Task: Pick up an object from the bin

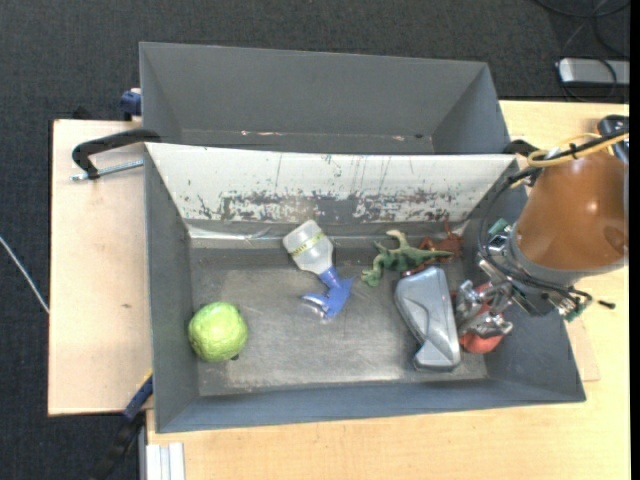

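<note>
Gripper (487, 313) low at right end of bin (168, 298), over red obj. (484, 344); grip state: cannot tell. Just left: grey stapler-like obj. (428, 318); behind it, green lizard toy (400, 258).

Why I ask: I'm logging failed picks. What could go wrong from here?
1. The gripper sits low in the bin's right corner, close to the sloping wall; it may scrape it.
2. The small red thing beneath the gripper lies close beside the grey curved metal thing; a grab there could bump or catch that one instead.
3. The small red thing is partly hidden by the gripper, so a grasp may land off-centre and slip.
</note>
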You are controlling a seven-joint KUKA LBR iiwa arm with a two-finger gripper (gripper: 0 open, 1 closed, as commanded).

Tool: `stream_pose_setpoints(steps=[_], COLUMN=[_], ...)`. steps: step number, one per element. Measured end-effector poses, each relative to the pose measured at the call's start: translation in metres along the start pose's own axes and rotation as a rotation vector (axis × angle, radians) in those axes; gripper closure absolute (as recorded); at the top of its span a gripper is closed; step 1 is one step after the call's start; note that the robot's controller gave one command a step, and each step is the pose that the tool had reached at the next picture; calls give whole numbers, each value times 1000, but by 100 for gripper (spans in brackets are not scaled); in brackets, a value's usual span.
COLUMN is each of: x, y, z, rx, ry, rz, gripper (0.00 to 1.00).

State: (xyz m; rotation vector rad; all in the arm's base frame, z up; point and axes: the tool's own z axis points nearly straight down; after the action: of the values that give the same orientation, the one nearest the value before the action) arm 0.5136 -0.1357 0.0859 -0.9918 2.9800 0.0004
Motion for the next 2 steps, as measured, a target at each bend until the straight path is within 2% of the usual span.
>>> stream_pose_setpoints(steps=[1, 2], x=[0, 0], y=[0, 0], z=[0, 0], rx=[1, 0], ry=[-1, -1], rz=[-1, -1], gripper=[0, 0])
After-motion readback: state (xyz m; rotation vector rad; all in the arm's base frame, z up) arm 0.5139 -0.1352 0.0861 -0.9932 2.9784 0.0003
